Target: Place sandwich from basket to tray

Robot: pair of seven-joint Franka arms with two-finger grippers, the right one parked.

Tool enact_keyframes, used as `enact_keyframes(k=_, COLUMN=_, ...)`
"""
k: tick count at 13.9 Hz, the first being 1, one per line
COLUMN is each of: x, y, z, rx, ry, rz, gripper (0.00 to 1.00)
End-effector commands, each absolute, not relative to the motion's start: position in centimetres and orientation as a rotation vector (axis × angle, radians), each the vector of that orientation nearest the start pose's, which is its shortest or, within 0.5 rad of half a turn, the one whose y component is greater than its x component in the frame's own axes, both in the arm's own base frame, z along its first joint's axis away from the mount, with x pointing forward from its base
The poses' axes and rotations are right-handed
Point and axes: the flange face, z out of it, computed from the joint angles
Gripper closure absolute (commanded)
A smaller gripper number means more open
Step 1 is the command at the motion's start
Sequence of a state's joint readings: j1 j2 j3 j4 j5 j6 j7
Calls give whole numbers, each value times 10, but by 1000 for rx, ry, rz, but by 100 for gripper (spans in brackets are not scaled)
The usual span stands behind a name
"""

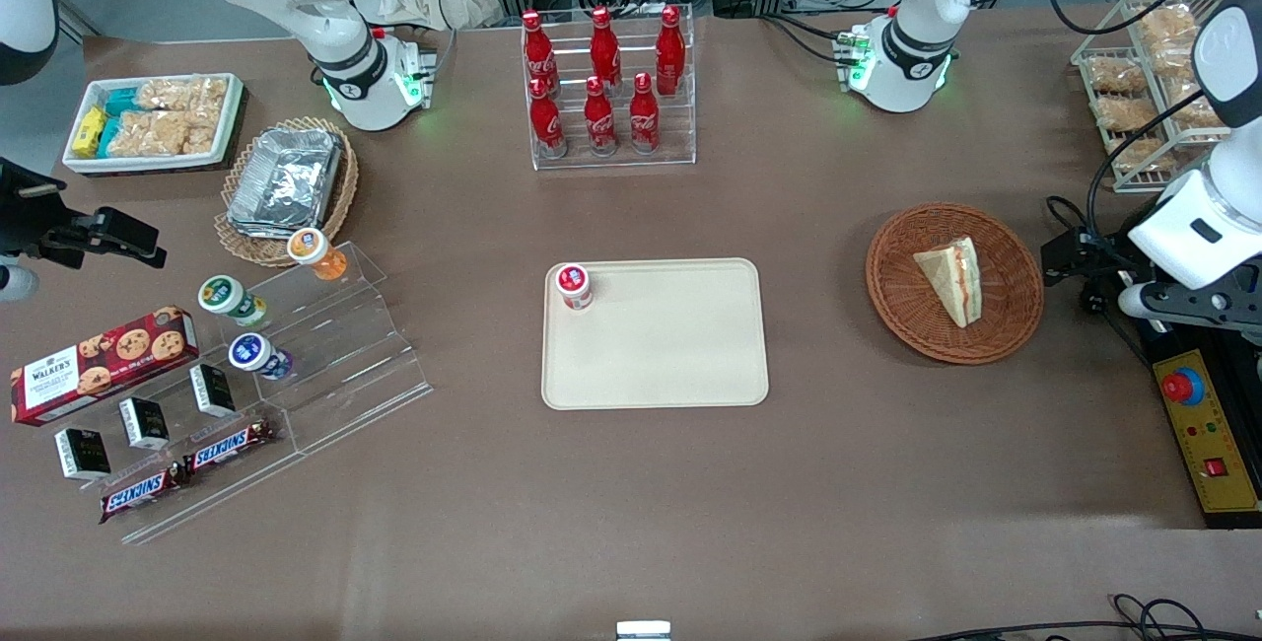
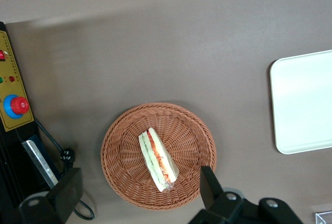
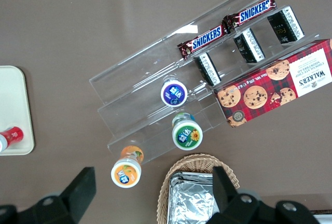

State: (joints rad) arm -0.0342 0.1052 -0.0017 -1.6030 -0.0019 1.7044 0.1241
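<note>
While the sandwich (image 2: 157,159) lies untouched in the basket (image 2: 120,146), the open, empty tool (image 2: 137,193) hovers above it, descent and grasp pending before transfer to the tray (image 1: 680,365).

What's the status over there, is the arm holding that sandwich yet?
Gripper open, empty, hovering above the basket. Sandwich lying in basket, untouched. Tray holds one small red-lidded cup at a corner; rest bare.

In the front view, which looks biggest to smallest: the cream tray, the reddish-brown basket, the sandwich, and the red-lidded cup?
1. The tray
2. The basket
3. The sandwich, lying in the basket
4. The red-lidded cup, standing on the tray

The gripper hovers open above the basket.
</note>
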Motion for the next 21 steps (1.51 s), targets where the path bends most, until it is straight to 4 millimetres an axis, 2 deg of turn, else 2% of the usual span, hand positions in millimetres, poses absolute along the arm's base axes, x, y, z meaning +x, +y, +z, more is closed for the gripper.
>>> enact_keyframes(k=1, x=596, y=-24, z=565, rx=-3127, ry=232, rz=20, gripper=0)
enact_keyframes(k=7, x=594, y=-22, z=570, rx=-3128, ry=236, rz=17, gripper=0)
enact_keyframes(k=12, x=584, y=-20, z=570, rx=-3133, ry=219, rz=111, gripper=0)
enact_keyframes(k=14, x=575, y=-19, z=573, rx=-3136, ry=214, rz=144, gripper=0)
enact_keyframes(k=18, x=543, y=-13, z=564, rx=-3136, ry=147, rz=142, gripper=0)
enact_keyframes(k=21, x=524, y=-11, z=545, rx=-3136, ry=-47, rz=72, gripper=0)
